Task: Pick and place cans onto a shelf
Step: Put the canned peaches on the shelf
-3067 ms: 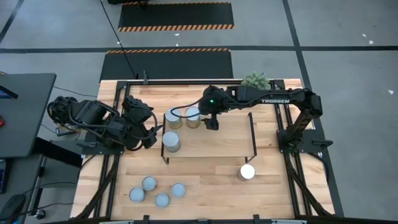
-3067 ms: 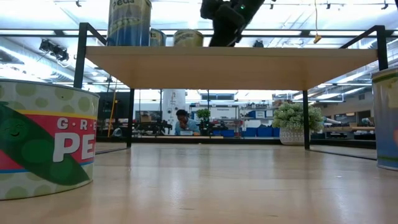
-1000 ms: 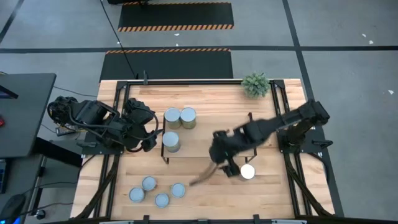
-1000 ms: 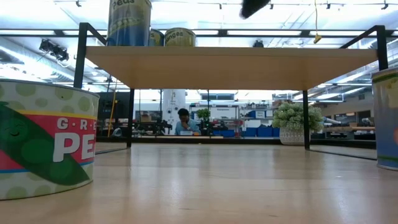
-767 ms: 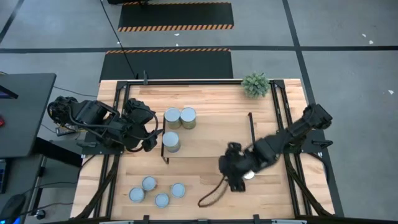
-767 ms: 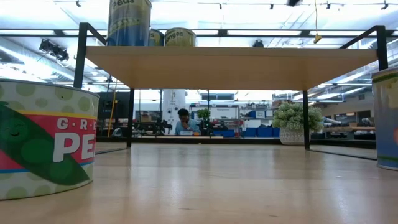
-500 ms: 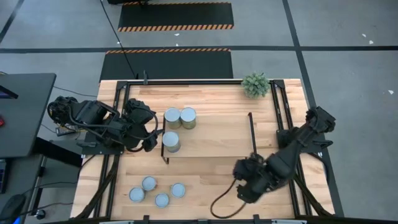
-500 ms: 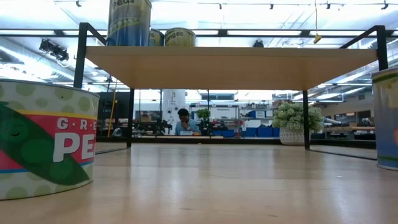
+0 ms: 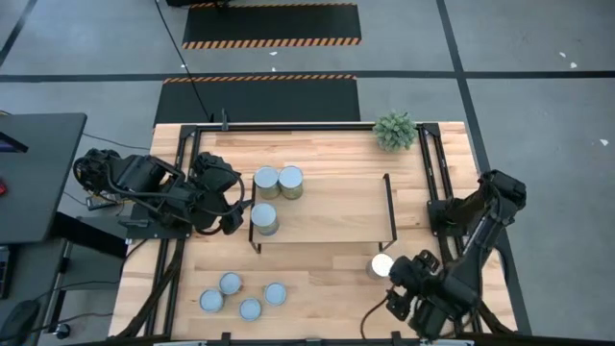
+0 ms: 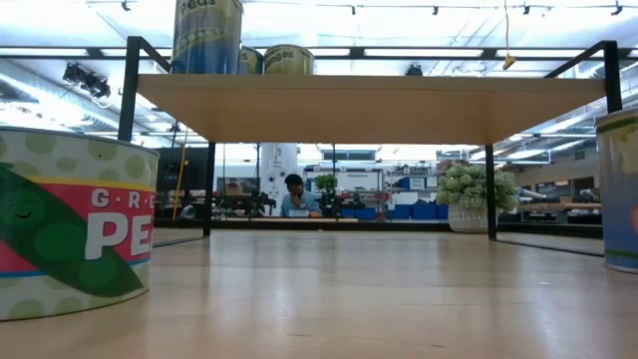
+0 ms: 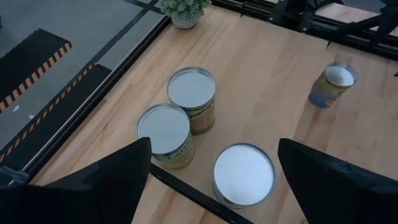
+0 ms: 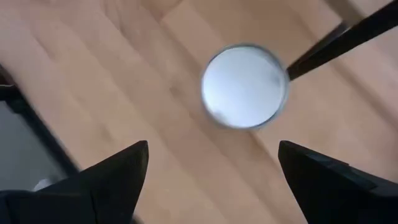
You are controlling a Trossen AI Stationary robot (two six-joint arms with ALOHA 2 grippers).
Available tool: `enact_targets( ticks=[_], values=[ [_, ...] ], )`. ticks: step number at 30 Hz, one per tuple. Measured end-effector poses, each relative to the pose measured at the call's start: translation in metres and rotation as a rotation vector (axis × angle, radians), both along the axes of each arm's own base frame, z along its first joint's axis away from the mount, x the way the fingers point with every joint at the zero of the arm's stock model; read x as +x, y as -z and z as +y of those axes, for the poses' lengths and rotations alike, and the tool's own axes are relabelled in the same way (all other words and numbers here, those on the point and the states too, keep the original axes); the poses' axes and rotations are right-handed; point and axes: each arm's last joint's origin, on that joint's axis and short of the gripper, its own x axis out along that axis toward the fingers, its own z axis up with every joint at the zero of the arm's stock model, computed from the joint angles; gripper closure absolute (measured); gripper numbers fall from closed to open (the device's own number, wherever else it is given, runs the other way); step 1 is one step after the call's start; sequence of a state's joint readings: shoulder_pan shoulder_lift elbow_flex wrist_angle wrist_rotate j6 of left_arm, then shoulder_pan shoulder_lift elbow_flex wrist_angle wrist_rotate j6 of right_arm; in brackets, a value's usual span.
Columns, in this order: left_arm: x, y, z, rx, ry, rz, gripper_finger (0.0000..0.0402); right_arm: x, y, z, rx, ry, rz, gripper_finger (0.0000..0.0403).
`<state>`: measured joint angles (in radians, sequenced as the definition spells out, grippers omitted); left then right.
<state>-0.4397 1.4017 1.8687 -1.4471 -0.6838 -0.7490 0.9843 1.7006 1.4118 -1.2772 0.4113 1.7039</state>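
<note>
Fingers of the right gripper stand wide and empty near the lone wide white-topped metal can on the wooden table, near-right of the light-wood shelf; centre over the can, descend straight, then close evenly.

Eight cans are in sight: four wider ones, of which three stand on the one shelf and one on the counter, and four smaller ones grouped on the counter. One small potted plant sits at a counter corner. Two claws show, the left claw and the right claw.
</note>
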Motion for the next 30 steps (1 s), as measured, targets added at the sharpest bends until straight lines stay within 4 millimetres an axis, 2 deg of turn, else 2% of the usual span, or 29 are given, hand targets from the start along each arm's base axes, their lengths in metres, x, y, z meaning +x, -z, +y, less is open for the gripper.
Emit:
enact_targets(
  ticks=[6, 12, 16, 20, 30],
  values=[
    [0.0, 0.0, 0.0, -0.001, 0.0, 0.0, 0.0045, -0.022, 0.037, 0.0, -0.093, -0.062, -0.011, 0.0034],
    [0.0, 0.0, 0.0, -0.003, -0.001, 0.0, 0.0045, -0.025, 0.081, -0.003, -0.029, -0.095, -0.056, 0.0016],
    [0.0, 0.0, 0.0, -0.004, -0.002, -0.001, 0.0045, -0.025, 0.103, -0.009, 0.002, -0.111, -0.086, 0.0004],
    [0.0, 0.0, 0.0, -0.01, 0.0, 0.001, 0.0045, -0.025, 0.111, -0.014, -0.032, -0.15, -0.107, 0.0004],
    [0.0, 0.001, -0.001, -0.03, 0.015, 0.01, 0.0045, -0.016, 0.109, -0.021, -0.163, -0.157, -0.226, 0.0006]
  ],
)
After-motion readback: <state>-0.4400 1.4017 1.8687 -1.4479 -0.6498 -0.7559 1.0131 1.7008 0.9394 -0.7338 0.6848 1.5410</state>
